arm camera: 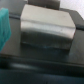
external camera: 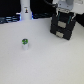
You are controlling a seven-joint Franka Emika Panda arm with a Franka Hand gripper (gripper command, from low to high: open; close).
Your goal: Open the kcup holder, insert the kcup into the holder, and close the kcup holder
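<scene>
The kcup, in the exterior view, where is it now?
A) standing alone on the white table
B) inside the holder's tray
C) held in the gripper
A: the kcup stands alone on the white table, apart from the gripper.

The kcup holder (external camera: 62, 26) is black; the kcup (external camera: 25, 45) whitish with a green top; the surface (external camera: 45, 62) plain white.

A pale counter (external camera: 42, 62) carries everything. The kcup (external camera: 25, 44) stands on it toward the exterior view's left. The black kcup holder (external camera: 62, 27) sits well apart, toward the right.
</scene>
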